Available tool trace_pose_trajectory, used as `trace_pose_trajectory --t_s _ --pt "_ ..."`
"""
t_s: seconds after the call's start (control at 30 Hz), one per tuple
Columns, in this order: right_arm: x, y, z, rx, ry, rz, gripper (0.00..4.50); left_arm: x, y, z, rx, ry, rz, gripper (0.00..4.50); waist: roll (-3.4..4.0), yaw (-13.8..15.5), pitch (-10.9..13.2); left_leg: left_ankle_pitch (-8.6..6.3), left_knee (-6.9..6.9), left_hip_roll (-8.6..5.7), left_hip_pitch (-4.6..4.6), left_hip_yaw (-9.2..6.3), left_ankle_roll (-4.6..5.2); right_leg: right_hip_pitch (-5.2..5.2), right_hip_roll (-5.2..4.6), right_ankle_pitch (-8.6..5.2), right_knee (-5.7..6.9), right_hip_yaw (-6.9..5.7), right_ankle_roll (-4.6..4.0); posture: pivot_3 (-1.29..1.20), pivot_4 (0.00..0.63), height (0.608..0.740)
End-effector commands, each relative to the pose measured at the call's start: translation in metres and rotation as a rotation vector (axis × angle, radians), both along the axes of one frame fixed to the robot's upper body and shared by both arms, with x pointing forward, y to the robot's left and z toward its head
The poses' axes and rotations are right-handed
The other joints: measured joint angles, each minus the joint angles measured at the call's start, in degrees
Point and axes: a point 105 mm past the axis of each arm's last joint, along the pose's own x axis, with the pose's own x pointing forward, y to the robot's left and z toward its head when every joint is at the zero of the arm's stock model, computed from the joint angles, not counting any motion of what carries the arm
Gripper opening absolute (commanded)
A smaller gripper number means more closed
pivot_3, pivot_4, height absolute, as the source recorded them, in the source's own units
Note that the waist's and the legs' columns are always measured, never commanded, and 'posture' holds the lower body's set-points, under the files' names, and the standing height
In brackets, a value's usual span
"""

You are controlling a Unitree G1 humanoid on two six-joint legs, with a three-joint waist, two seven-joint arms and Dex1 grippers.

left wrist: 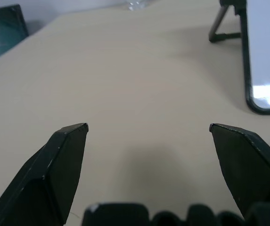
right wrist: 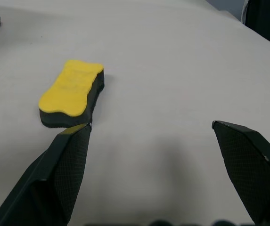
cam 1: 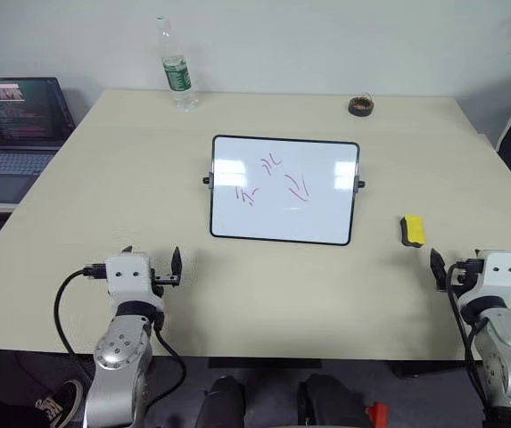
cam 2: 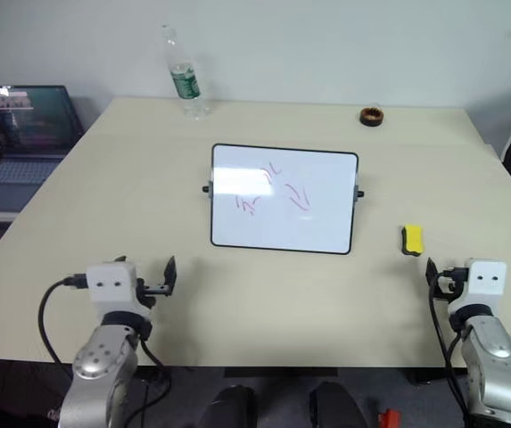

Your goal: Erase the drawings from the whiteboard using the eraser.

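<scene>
On the beige table (cam 1: 130, 178), right of the whiteboard (cam 1: 317, 214) and well apart from it, the yellow eraser (cam 1: 412, 230) lies flat with its black underside down, while the board rests near the table's middle bearing the red drawings (cam 1: 273, 183) in three small groups. Just in front of the eraser, the right gripper (right wrist: 151, 136) hovers with fingers spread wide and empty. Near the table's front edge on the other side, the left gripper (left wrist: 149, 136) is likewise spread and holding nothing; a plastic bottle (cam 1: 177, 71) and a dark round coil (cam 1: 360, 105) stand at the far edge, and a laptop (cam 1: 14, 134) sits off to the left.
</scene>
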Motion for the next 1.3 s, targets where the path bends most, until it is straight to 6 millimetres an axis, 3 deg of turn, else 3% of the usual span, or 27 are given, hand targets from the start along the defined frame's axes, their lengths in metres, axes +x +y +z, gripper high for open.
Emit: trace_pose_trajectory --t_s 0.03,0.17,0.47,0.7,0.83,1.0,1.17,1.3 --pt "0.002 -0.013 0.018 -0.003 -0.048 -0.022 4.48 0.005 -0.007 0.014 0.028 -0.059 0.005 4.5 0.0 0.0 0.0 0.0 0.0 -0.01 0.0 0.0 0.0 0.0 0.01 0.0 0.0 0.0 0.0 0.0 0.15 0.74" --pt "0.002 -0.007 0.024 -0.043 -0.038 0.046 4.48 0.007 -0.01 0.018 0.018 -0.075 0.004 4.5 0.0 -0.02 0.0 0.0 -0.03 0.0 0.0 0.0 0.0 0.0 0.02 0.0 0.0 0.0 -0.01 0.0 0.15 0.74" --pt "-0.008 0.032 0.027 -0.009 -0.022 0.222 4.48 0.014 -0.019 0.035 0.097 -0.114 -0.22 4.5 0.01 -0.03 0.0 0.0 -0.03 0.01 0.0 -0.01 0.0 -0.01 0.02 0.0 0.0 -0.02 -0.01 0.0 0.15 0.74" --pt "0.009 0.05 0.045 0.073 -0.098 0.157 4.48 0.03 -0.073 0.06 0.083 -0.162 -0.639 4.5 0.02 0.07 0.0 0.01 0.0 -0.02 0.01 -0.02 -0.01 0.01 0.05 0.0 0.01 -0.05 0.0 0.0 0.15 0.74" --pt "0.013 0.039 0.062 0.036 -0.054 0.078 4.48 0.038 -0.122 0.074 0.05 -0.154 -0.966 4.5 0.02 0.2 0.0 0.01 -0.01 -0.06 -0.12 -0.06 -0.01 -0.03 0.08 0.0 0.0 -0.14 0.0 0.0 0.15 0.74" --pt "0.021 0.038 0.07 0.109 0.044 0.013 4.48 0.035 -0.159 0.095 0.086 -0.126 -1.315 4.5 0.03 -0.08 0.01 0.02 0.0 -0.09 -0.21 -0.1 -0.01 -0.1 0.09 0.01 0.0 -0.18 0.0 0.0 0.15 0.74" --pt "0.038 0.043 0.071 0.152 0.081 0.019 4.48 0.03 -0.174 0.101 0.146 -0.05 -1.556 4.5 0.07 -0.61 0.02 0.01 -0.03 -0.07 -0.19 -0.06 0.01 -0.13 0.15 0.0 0.01 -0.15 -0.01 0.0 0.15 0.74" --pt "0.051 0.052 0.066 0.163 0.106 0.038 4.48 0.029 -0.177 0.102 0.198 -0.015 -1.647 4.5 0.08 -0.59 0.04 0.01 -0.03 -0.08 -0.25 -0.08 0.01 -0.16 0.14 0.0 -0.02 -0.15 -0.01 0.0 0.15 0.74"
